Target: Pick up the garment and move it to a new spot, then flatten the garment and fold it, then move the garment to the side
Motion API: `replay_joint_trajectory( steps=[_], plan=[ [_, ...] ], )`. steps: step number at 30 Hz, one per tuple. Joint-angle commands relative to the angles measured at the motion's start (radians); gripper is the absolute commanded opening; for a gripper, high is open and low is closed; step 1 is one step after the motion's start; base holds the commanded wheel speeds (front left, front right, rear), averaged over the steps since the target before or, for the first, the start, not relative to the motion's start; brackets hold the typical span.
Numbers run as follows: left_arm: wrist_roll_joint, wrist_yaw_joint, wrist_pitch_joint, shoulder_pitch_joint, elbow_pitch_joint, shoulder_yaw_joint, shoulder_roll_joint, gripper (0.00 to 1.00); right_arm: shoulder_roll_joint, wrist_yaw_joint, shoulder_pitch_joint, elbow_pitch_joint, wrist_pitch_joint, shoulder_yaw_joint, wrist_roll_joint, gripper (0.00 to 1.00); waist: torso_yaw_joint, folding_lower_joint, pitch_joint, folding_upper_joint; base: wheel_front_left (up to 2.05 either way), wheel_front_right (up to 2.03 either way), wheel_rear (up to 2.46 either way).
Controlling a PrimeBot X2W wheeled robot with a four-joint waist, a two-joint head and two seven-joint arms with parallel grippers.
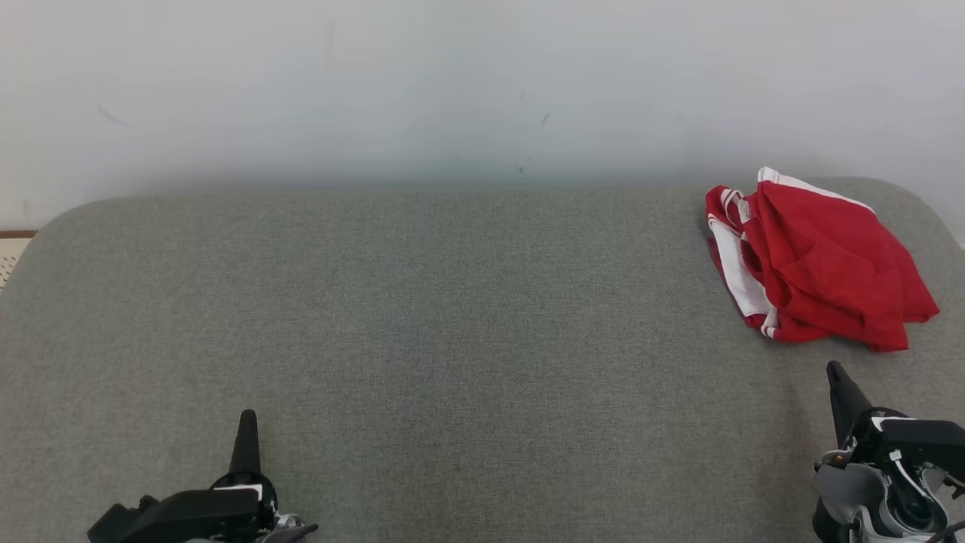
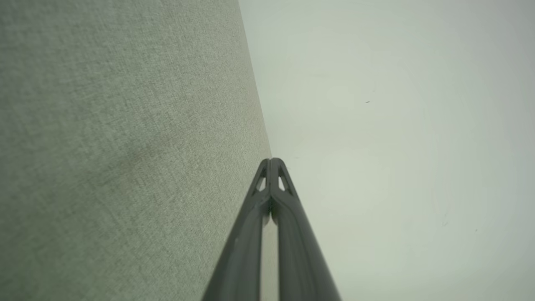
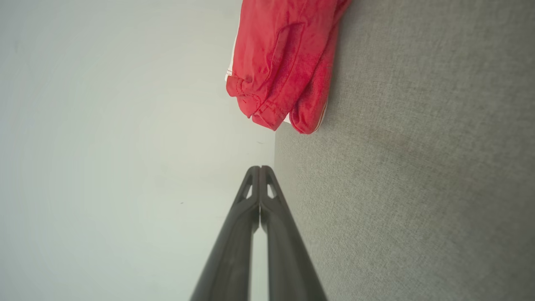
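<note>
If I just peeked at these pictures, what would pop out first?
The bright red garment with white trim, bunched at the far right of the grey surface. Next, two dark shut pincers at the near edge: the left pincer far from it, the right pincer just short of it.

I see a bright red garment (image 1: 822,264) with thin white stripes along its edges and a white patch on one side. The cloth surface (image 1: 452,339) is plain grey with a fine woven speckle. The wall (image 1: 452,90) is pale, almost white, with a few tiny dark marks. My left gripper (image 1: 247,416) and right gripper (image 1: 834,369) have black fingers.
</note>
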Motion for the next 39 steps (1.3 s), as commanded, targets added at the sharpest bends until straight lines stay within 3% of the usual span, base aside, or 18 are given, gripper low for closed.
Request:
replay_joint_trajectory(
  steps=[1, 25, 39],
  plan=[
    [-0.022, -0.007, 0.002, -0.018, 0.008, 0.003, 0.0, 0.0, -0.007, 0.0, -0.017, 0.005, 0.007, -0.007, 0.027, 0.0, 0.0, -0.0001, 0.001, 0.0, 0.0, 0.0, 0.0],
    [-0.191, -0.042, 0.013, -0.077, 0.074, 0.003, -0.015, 0.0, -0.011, 0.0, -0.071, 0.069, 0.064, -0.058, 0.193, 0.0, 0.003, -0.0001, 0.014, 0.0, 0.0, 0.0, 0.0],
    [-0.184, -0.042, 0.012, -0.075, 0.072, 0.003, -0.014, 0.0, -0.011, 0.0, -0.07, 0.067, 0.061, -0.057, 0.189, 0.0, 0.003, -0.0001, 0.014, 0.0, 0.0, 0.0, 0.0]
  ],
)
